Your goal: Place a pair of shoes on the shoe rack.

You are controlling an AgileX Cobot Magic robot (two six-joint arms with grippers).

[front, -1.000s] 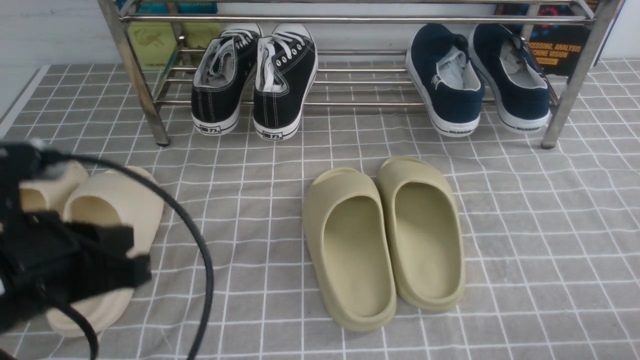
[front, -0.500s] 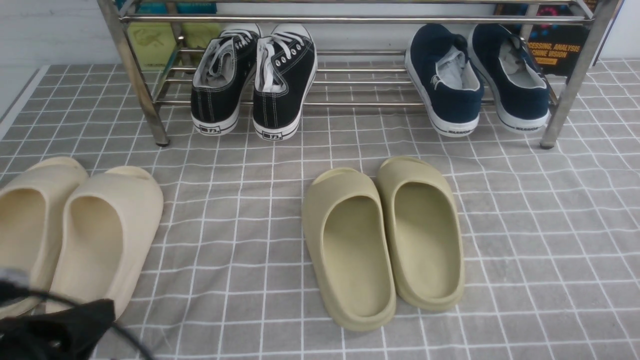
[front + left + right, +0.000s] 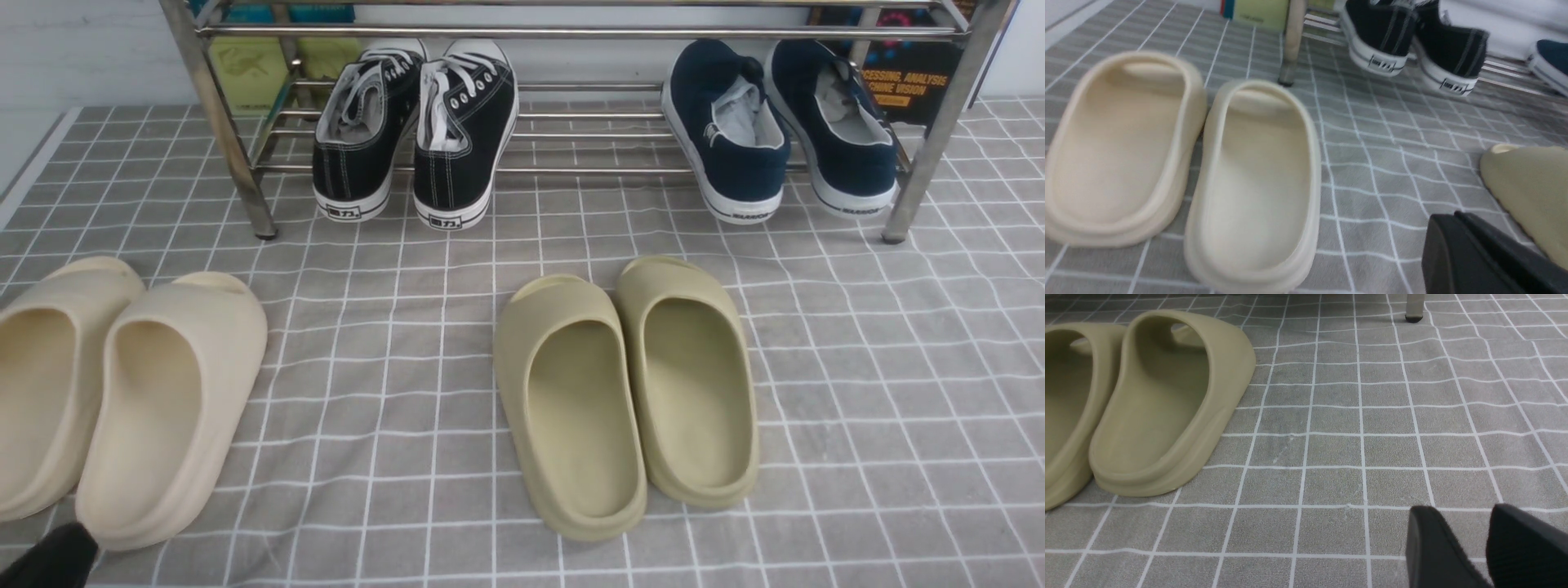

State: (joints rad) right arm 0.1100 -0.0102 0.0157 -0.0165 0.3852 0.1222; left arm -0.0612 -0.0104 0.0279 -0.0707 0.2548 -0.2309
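The two black canvas sneakers [image 3: 363,131] [image 3: 465,131] rest side by side on the lower tubes of the steel shoe rack [image 3: 571,33], toward its left end, heels overhanging the front tube. They also show in the left wrist view [image 3: 1380,32]. My left gripper [image 3: 1457,218] is shut and empty, low over the cloth in front of the cream slides; only a black tip of it [image 3: 49,559] shows in the front view. My right gripper [image 3: 1466,514] is open and empty over the cloth, to the right of the olive slides.
Cream foam slides [image 3: 122,392] lie at the front left and olive foam slides [image 3: 629,392] in the middle of the grey checked cloth. Navy slip-on sneakers [image 3: 784,131] sit at the rack's right end. Rack posts [image 3: 237,163] [image 3: 931,139] stand on the cloth.
My left arm has drawn back and down out of the front view, uncovering the cream slides. Only a black tip remains at the lower left corner. The shoes have not moved.
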